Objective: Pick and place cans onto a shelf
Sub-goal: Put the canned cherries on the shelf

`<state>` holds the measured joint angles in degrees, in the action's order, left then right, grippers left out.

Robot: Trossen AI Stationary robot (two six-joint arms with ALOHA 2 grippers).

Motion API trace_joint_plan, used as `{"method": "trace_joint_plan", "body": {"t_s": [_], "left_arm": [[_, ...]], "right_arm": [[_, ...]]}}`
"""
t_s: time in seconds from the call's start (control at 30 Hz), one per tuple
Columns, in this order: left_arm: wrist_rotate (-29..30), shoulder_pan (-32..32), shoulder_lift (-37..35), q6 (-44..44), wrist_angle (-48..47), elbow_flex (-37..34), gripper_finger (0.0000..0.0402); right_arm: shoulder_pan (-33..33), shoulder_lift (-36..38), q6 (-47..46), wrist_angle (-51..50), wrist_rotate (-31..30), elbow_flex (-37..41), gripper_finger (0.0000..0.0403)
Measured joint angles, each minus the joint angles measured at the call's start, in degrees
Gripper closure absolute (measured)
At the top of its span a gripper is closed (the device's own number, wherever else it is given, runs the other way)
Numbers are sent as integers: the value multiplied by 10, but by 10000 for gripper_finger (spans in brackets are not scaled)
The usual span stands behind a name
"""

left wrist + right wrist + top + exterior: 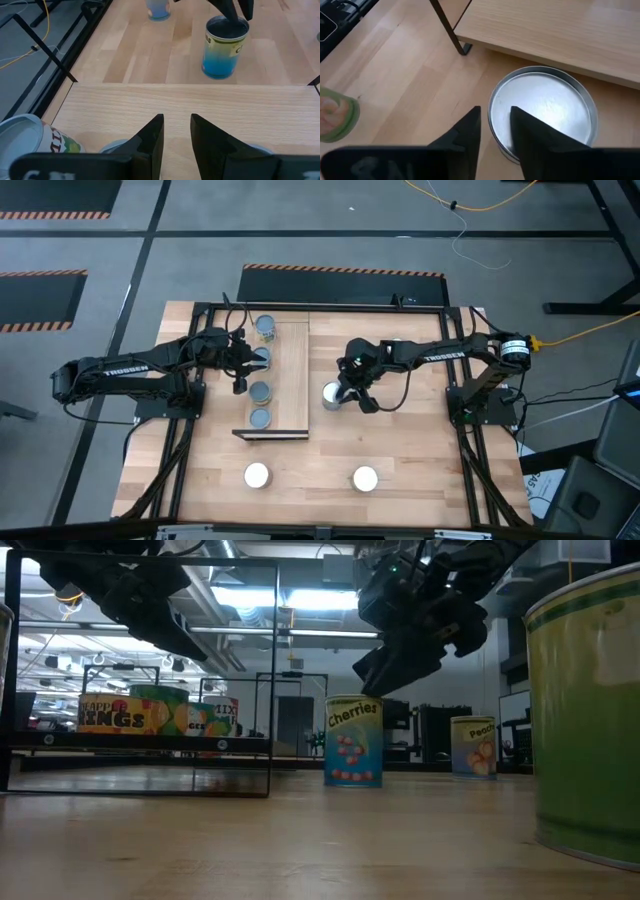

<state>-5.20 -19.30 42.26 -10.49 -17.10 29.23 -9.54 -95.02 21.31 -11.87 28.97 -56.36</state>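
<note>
The shelf [290,370] is a raised light-wood plank left of the table's middle; it also shows in the left wrist view [225,107]. Several cans stand in a row on its left half [260,391]. My left gripper [252,360] hovers over that row, fingers nearly together [176,130]. A blue "Cherries" can [353,740] [330,395] stands upright on the table just right of the shelf. My right gripper [495,122] hangs just above the left part of the can's silver top [545,110], partly open. The low view shows a small gap between the fingers [372,680] and the can.
Two white-topped cans [257,475] [365,478] stand near the table's front edge. A "Peach" can [473,747] stands farther back. A black shelf leg [451,30] stands close to the Cherries can. A black metal frame [455,310] borders the table.
</note>
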Motion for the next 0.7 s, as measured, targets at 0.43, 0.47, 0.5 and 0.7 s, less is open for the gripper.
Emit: {"method": "trace_joint_plan", "body": {"t_s": [0.43, 0.47, 0.5, 0.7], "left_arm": [[0, 0, 0, 0, -1, 0, 312], [0, 0, 0, 0, 0, 0, 312], [0, 0, 0, 0, -1, 0, 312], [0, 0, 0, 0, -1, 0, 312]], "right_arm": [[12, 15, -83, -3, -2, -46, 277], [15, 15, -100, -3, -1, -51, 277], [19, 15, -118, -3, -1, -55, 277], [50, 15, -182, -6, -48, -63, 277]]}}
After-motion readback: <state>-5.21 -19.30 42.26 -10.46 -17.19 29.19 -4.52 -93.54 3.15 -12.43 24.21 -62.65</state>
